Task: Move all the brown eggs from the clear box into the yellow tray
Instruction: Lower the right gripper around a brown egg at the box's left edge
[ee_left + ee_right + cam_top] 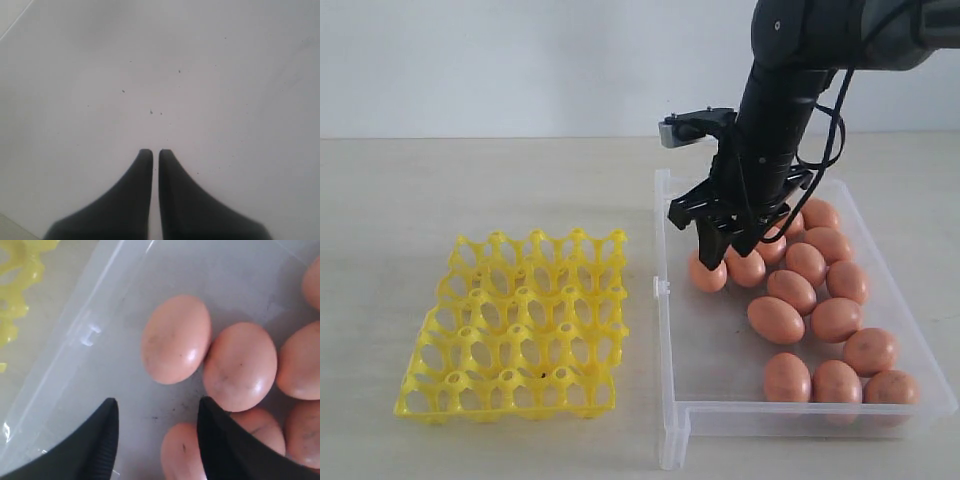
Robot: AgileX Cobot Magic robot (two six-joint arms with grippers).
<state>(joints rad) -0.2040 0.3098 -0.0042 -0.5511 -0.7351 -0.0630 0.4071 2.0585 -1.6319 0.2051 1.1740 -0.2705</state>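
Several brown eggs (775, 319) lie in the clear box (720, 380) on the right, clustered toward its far and right sides. The yellow tray (515, 325) stands to the left of the box with no egg in its cups. My right gripper (725, 245) hangs over the box's far left part, just above the leftmost eggs. In the right wrist view the right gripper (157, 402) is open and holds nothing. One egg (180, 455) lies partly between its fingers and another egg (176, 338) lies just ahead. My left gripper (156, 152) is shut over a plain pale surface.
The box's left wall (75, 340) runs close beside the right gripper, with a corner of the yellow tray (15, 270) beyond it. A strip of bare tabletop (640, 330) separates tray and box. The left arm does not show in the exterior view.
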